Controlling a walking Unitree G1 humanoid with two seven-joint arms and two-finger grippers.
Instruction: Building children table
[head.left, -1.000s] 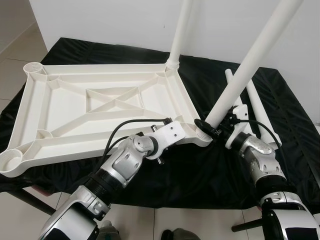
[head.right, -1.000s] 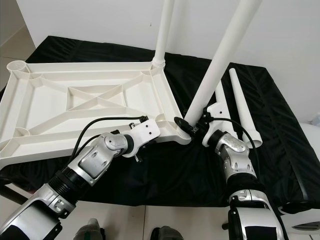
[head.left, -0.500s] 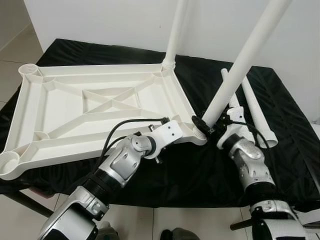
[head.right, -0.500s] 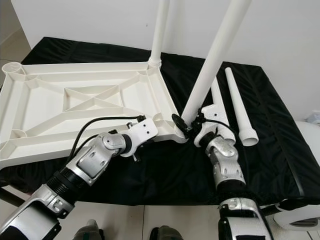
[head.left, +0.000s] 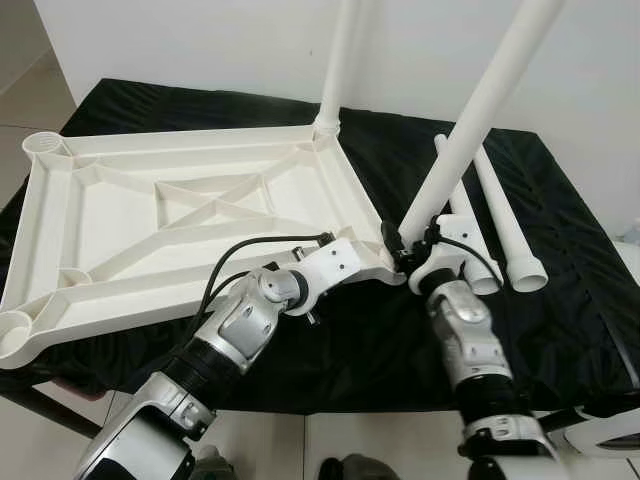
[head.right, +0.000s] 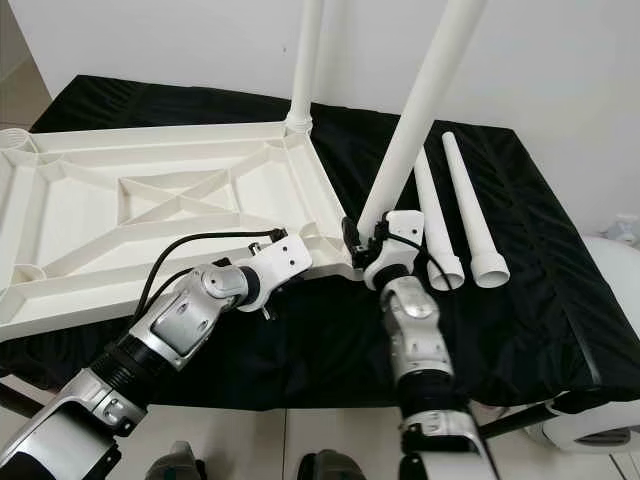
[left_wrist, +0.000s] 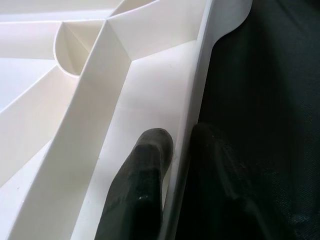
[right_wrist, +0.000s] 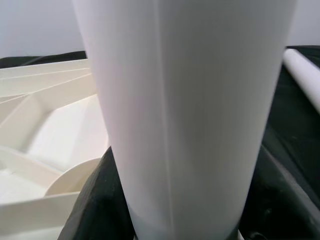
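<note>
The upturned white tabletop (head.left: 190, 215) lies on the black-draped surface (head.left: 560, 260). The left claw (left_wrist: 170, 165) pinches its near rim; the right claw (head.left: 410, 250) grips a tilted leg (head.left: 470, 125) at the near corner. 2 spare legs (head.right: 455, 210) lie beside it.

Even, bright indoor light fills both eye views, sharp throughout, with soft glare on the white tabletop (head.left: 150, 215) toward 9 o'clock. In the wrist views the near fingers (left_wrist: 142, 195) and the white leg (right_wrist: 185, 115) are soft and out of focus, and the black cloth (left_wrist: 270, 125) at 3 o'clock falls into dim shade.
</note>
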